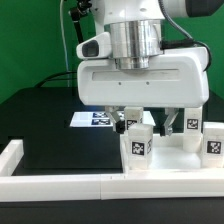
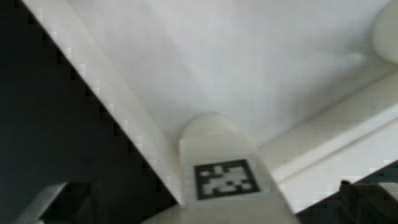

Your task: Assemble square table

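Our pincer (image 1: 146,118) hangs spread wide, its two fingers (image 1: 126,119) pointing down with nothing gripped between them. Between them stands a white leg (image 1: 137,143) with a black-and-white tag — in the wrist view this leg (image 2: 217,168) sits between the dark finger tips, apart from both. The leg rests against the square top (image 2: 267,70), the white plate with a raised rim that fills most of the wrist view. More legs stand at the exterior view's right — one (image 1: 191,132) behind, another (image 1: 214,140) at the edge. A low white border strip (image 1: 60,182) runs along the front of the black tabletop (image 1: 40,125). Behind the pincer lies the marker board (image 1: 95,119), flat on the black surface.
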Motion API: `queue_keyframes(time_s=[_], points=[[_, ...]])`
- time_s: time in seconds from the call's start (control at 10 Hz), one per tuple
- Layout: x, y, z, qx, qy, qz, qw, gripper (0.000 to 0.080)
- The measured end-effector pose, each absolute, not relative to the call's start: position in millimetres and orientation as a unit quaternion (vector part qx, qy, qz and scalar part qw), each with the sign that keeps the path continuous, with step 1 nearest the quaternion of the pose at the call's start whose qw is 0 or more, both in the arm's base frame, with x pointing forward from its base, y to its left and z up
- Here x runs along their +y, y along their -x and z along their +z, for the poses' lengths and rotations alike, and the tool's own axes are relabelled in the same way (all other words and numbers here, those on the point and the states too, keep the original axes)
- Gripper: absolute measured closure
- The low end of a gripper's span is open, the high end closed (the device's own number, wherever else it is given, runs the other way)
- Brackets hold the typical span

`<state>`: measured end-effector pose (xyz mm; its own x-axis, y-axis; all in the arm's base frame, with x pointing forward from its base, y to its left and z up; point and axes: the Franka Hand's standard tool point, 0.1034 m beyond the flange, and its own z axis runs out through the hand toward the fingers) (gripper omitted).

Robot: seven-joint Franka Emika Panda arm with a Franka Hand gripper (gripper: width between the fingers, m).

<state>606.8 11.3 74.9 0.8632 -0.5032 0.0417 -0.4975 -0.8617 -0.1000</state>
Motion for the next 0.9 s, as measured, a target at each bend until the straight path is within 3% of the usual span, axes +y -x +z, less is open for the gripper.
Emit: queue_keyframes(time_s=[0.2,0.4,0.5,0.6,0.9], points=[[9.0,-606.3,74.4,0.261,0.964,-0.033,0.042,0.0150],[9.0,-606.2,74.3,0.280,0.959,-0.032,0.043,0.0412],[8.9,-606.2,74.3,0.281,0.958,-0.032,0.043,0.0412],[9.2,-606.2,74.3,0.308,0.950,-0.031,0.044,0.0510],[10.1,-606.8,74.6,0.418,0.907,-0.025,0.049,0.0510]])
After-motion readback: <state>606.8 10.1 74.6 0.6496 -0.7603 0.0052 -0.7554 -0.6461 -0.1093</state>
